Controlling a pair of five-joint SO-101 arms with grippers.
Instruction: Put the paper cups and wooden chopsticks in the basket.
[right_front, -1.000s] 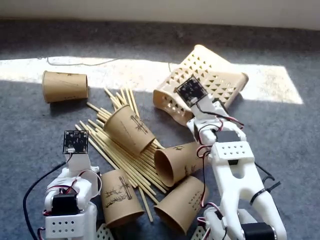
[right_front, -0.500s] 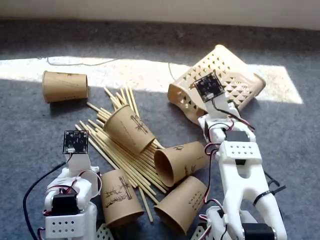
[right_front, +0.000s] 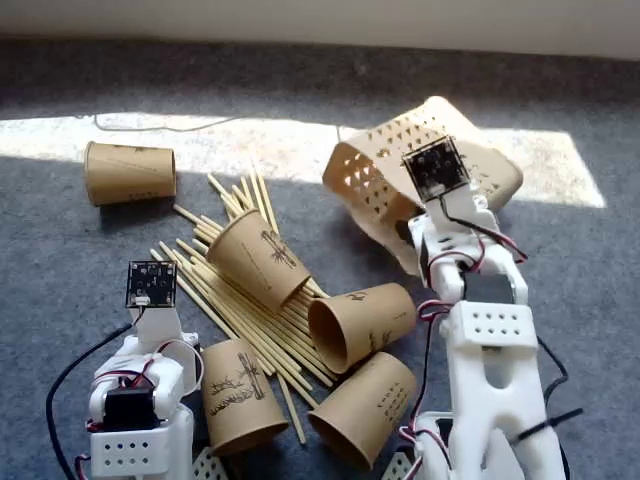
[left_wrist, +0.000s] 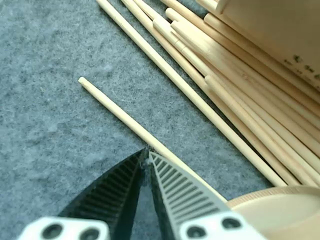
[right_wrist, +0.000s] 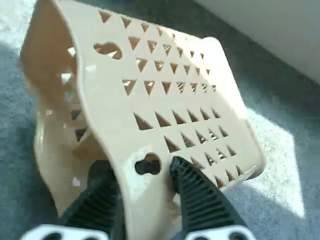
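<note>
Grip: right gripper (right_wrist: 142, 167) pinched one wall of the basket (right_wrist: 165, 100) between its ribbed black fingers. The basket was cream plastic, punched with triangular holes, and tipped on its side on grey carpet (right_front: 80, 260). Left gripper (left_wrist: 148, 155) had its serrated tips pressed together, holding nothing, right at a lone round chopstick (left_wrist: 115, 112). Just beyond lay the pile of wooden chopsticks (left_wrist: 225, 75). Four brown paper cups (right_front: 260, 258) lay sideways on or beside the pile, with a fifth cup (right_front: 130, 172) well apart.
</note>
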